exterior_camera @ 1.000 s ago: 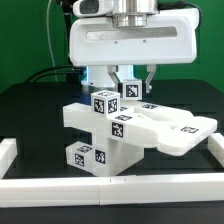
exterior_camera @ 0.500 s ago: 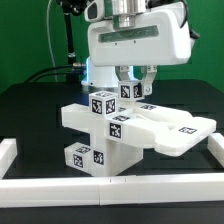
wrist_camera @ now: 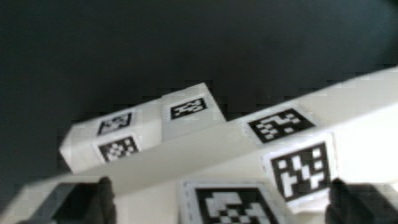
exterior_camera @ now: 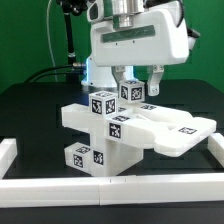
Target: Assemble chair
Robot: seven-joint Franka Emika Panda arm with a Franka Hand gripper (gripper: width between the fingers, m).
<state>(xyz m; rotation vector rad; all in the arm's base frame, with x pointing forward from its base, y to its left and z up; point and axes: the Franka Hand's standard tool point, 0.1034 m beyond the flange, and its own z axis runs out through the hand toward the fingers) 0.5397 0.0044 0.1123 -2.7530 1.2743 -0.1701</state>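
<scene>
Hand [exterior_camera: 135, 82] fingers spread apart, straddling a small tagged cube leg [exterior_camera: 131, 92], not clamping it. Chair [exterior_camera: 120, 130], partly built, sits mid worktop [exterior_camera: 30, 110]. Best move: turn the open hand back, avoid nudging the leg, grip it again, confirm it's seated.

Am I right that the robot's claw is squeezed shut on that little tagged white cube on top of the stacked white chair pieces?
Not quite. In the exterior view the gripper stands open, one finger on each side of the small cube rather than squeezing it. The rest holds: the cube bears tags and sits on top of the stacked white chair parts.
</scene>
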